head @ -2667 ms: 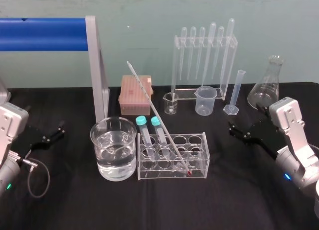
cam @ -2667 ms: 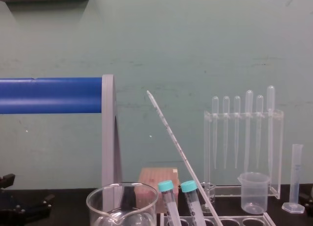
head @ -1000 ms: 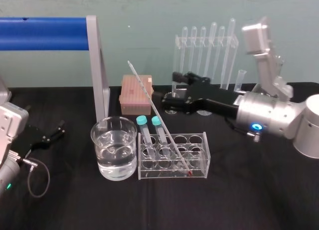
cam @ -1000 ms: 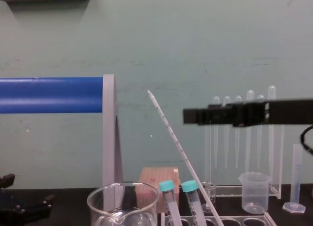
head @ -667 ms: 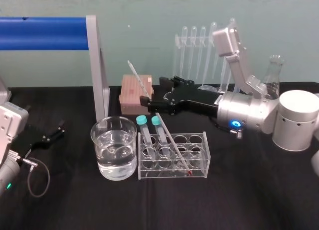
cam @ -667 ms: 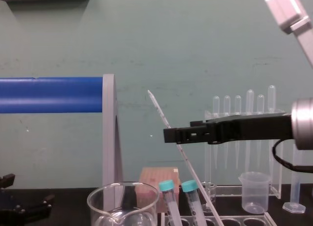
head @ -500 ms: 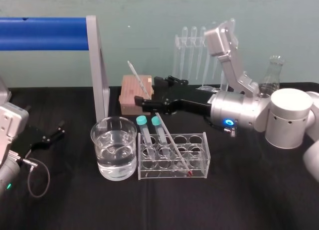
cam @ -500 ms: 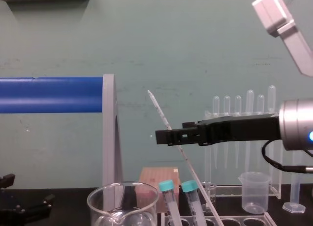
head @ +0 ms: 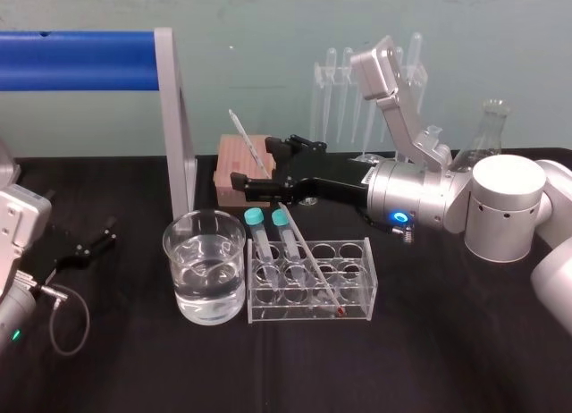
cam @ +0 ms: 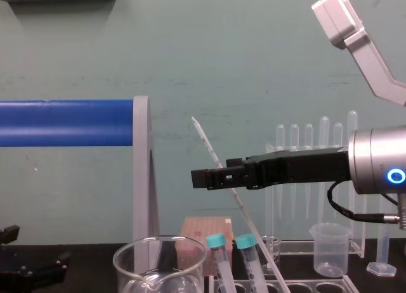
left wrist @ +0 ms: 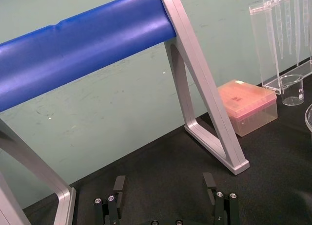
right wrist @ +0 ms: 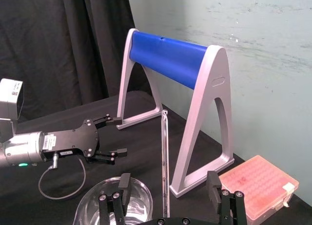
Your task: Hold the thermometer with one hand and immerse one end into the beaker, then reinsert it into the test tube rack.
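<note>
Nearest us, below the black, boxy two-fingered right claw (head: 264, 165) and a little toward the robot's body, stands the low pale translucent test tube rack (head: 353, 295) with its two teal-capped tubes (head: 255, 218). The large clear glass beaker (head: 179, 279), holding water, sits just beside the rack, below this claw and to its left. The long, thin clear glass thermometer (right wrist: 165, 157) still leans in the rack as it did at the start, its lower end down in a hole and its upper part slanting up and away to the left. What has changed is the right arm. A few seconds ago it lay parked at the table's right side, and half a second ago its tips were only reaching the rod. Now the claw has slid farther left, so the rod's upper half passes between its fingers (right wrist: 125, 182). We see them spread apart, with a gap to the rod on either side. Well to the left of this claw, low over the black table (head: 447, 341), the black left claw (left wrist: 164, 181) rests where it was, its fingers also apart. Just beyond the right claw sits a pink box of pipette tips (head: 228, 163), and farther back, to the claw's right, the tall clear pipette stand (head: 335, 91).
</note>
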Controlling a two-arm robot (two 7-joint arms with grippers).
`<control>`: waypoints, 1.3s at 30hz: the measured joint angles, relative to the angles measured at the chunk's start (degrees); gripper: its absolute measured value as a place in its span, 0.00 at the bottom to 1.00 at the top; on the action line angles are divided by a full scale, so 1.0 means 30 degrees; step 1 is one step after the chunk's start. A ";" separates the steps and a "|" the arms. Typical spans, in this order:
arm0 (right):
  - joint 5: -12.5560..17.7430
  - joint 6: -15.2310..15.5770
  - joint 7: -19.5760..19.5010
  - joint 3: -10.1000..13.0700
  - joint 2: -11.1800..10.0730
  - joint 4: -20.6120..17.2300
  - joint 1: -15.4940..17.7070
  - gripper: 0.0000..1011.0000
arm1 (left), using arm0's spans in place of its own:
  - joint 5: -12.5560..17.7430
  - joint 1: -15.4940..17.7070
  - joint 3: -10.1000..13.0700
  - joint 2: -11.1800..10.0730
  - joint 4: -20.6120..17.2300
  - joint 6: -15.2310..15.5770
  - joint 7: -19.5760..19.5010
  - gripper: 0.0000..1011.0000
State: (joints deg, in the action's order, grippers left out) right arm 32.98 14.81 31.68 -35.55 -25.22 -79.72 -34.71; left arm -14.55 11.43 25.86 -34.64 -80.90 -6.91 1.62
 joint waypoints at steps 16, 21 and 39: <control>0.0048 0.0007 -0.0008 0.0054 -0.0030 -0.0058 0.0048 0.67 | 0.0000 0.0000 0.0000 0.0000 0.0000 0.0000 0.0000 1.00; 0.0064 0.0013 -0.0013 0.0062 -0.0038 -0.0068 0.0058 0.49 | 0.0000 0.0000 0.0000 0.0000 -0.0001 0.0000 0.0000 1.00; 0.0065 0.0021 -0.0021 0.0073 -0.0050 -0.0082 0.0073 0.06 | 0.0000 0.0000 0.0000 0.0001 0.0000 0.0000 0.0000 1.00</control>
State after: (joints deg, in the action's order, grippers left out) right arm 33.17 14.87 31.62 -35.34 -25.36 -79.97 -34.49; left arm -14.55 11.43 25.86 -34.64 -80.90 -6.91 1.62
